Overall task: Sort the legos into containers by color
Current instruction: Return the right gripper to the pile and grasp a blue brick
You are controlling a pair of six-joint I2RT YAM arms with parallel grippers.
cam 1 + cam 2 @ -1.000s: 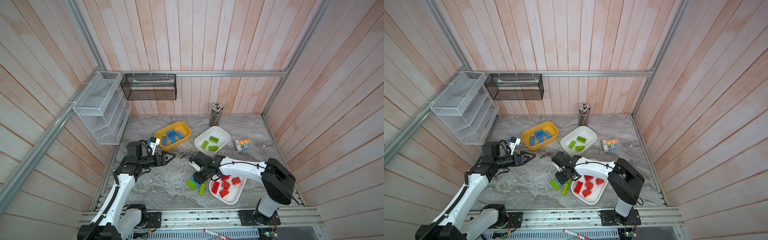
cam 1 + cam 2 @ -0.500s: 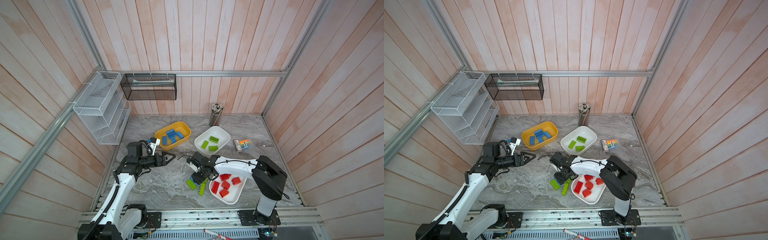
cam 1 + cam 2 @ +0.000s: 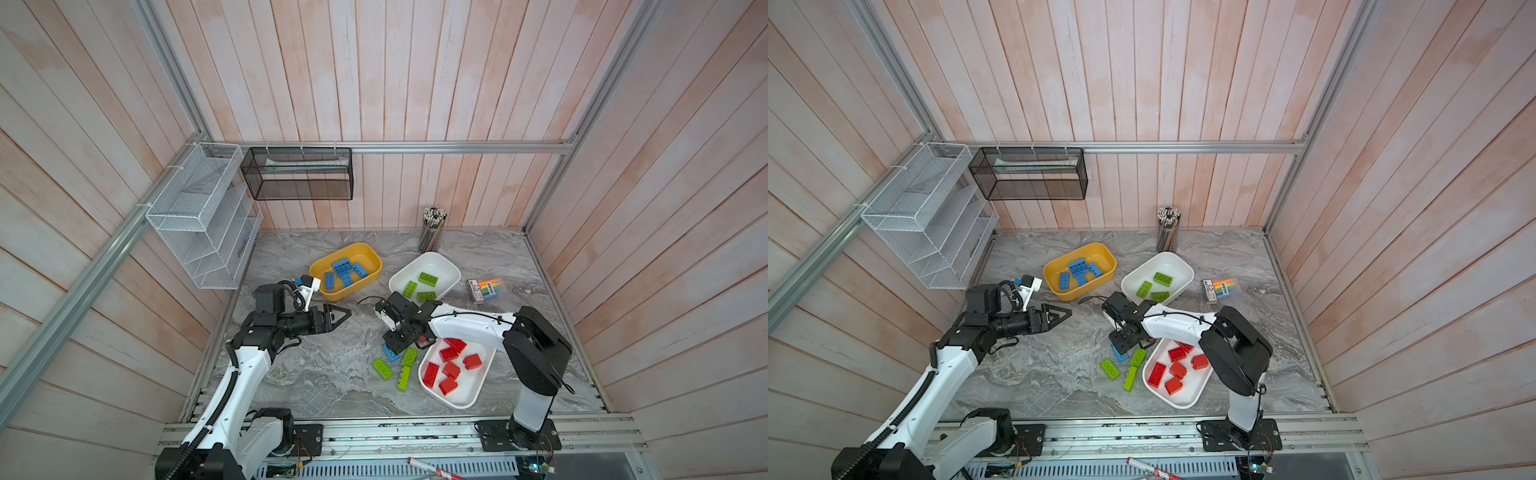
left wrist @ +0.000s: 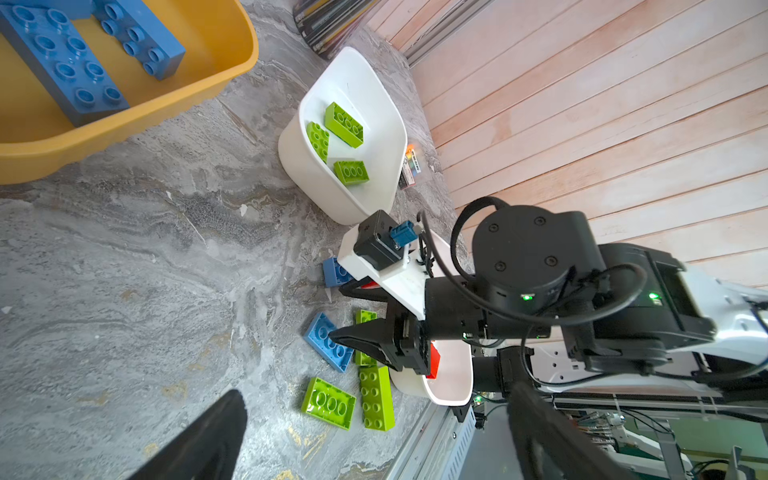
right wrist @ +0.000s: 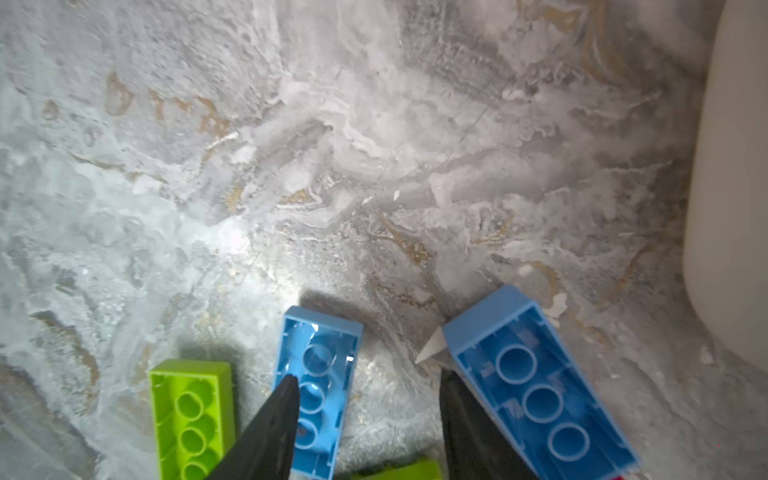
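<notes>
Six loose legos (image 3: pixel 382 368), two blue, three green and one red, lie on the worktop (image 3: pixel 324 374) beside the red-filled white tub (image 3: pixel 473 395); right claw (image 5: pixel 368 384) hovers over them half-spread, empty; left claw (image 3: pixel 343 316) gapes wide.

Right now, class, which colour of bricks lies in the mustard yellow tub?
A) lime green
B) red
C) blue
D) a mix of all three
C: in a top view the yellow tub holds only blue bricks, with no red or green among them.
</notes>
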